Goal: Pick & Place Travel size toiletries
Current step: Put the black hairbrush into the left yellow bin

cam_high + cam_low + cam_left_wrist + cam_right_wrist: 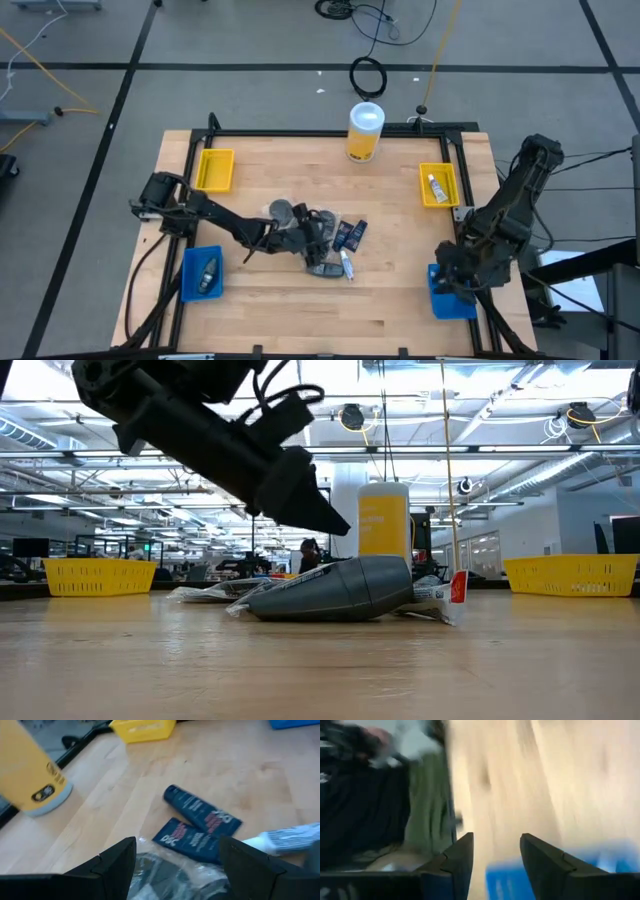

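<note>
The travel size toiletries lie in a pile at the table's middle: wrapped dark discs (283,211), two dark blue sachets (202,815), a white tube (285,837) and a dark grey bottle (340,590) on its side. My left gripper (283,232) is open over the pile's left part, its fingers either side of a clear-wrapped dark item (170,875). My right gripper (447,273) hangs open with nothing between its fingers above the near-right blue bin (510,880). My left gripper slants down at the pile from the table's left, one finger (117,865) on each side of the clear-wrapped item. I cannot tell whether the fingers touch the wrap.
A yellow cylinder with a white lid (365,130) stands at the far edge. Yellow bins sit far left (215,170) and far right (438,185), the right one holding a white tube. The near-left blue bin (188,285) holds a wrapped item. A black frame edges the table.
</note>
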Controlling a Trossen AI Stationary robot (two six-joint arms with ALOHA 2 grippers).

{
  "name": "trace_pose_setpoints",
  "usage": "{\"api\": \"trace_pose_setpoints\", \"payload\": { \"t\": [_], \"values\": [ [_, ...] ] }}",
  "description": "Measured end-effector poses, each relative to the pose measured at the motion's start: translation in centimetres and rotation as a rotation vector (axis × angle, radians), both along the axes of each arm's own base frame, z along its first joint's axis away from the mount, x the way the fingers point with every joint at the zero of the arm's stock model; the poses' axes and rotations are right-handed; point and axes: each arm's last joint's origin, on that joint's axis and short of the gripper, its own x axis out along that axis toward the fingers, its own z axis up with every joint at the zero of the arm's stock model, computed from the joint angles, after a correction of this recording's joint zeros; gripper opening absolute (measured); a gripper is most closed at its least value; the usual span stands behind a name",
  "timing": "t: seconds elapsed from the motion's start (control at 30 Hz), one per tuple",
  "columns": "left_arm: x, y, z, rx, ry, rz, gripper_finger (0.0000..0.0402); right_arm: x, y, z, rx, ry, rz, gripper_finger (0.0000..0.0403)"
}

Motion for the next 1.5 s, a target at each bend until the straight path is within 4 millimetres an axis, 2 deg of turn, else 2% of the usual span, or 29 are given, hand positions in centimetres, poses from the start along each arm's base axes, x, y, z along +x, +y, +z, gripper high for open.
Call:
{"api": "trace_pose_setpoints", "payload": {
  "t": [0.17,0.33,0.47,0.6,0.77,0.97,1.13,1.33,1.5],
  "values": [
    [-0.2,-1.4,0.2,0.068,0.006,-0.073,0.0278,2.2,0.0,1.1,-0.418,-0.480,0.002,0.0154],
    [-1.5,-3.5,0.6,0.162,0.080,-0.131,0.0278,5.4,0.0,-1.3,-0.634,-0.682,-0.041,0.0147],
    [-3.7,-5.3,1.7,0.250,0.151,-0.103,0.0278,6.8,-0.9,-5.6,-0.704,-0.712,-0.097,0.0146],
    [-5.8,-6.7,2.1,0.315,0.204,-0.043,0.0278,7.0,-2.4,-9.4,-0.700,-0.709,-0.176,0.0145],
    [-6.5,-6.9,0.7,0.277,0.265,0.001,0.0278,6.8,-3.8,-12.1,-0.667,-0.695,-0.257,0.0144],
    [-5.9,-5.9,-2.2,0.287,0.344,0.072,0.0278,7.5,-4.6,-12.8,-0.750,-0.685,-0.267,0.0140],
    [-5.2,-4.6,-4.6,0.332,0.406,0.132,0.0278,7.9,-5.0,-12.8,-0.744,-0.685,-0.251,0.0139],
    [-4.7,-3.6,-5.2,0.316,0.417,0.171,0.0269,8.1,-5.2,-12.8,-0.712,-0.693,-0.209,0.0139],
    [-4.6,-3.2,-5.0,0.311,0.433,0.156,0.0210,8.1,-5.3,-12.8,-0.689,-0.688,-0.225,0.0139]
  ]
}}
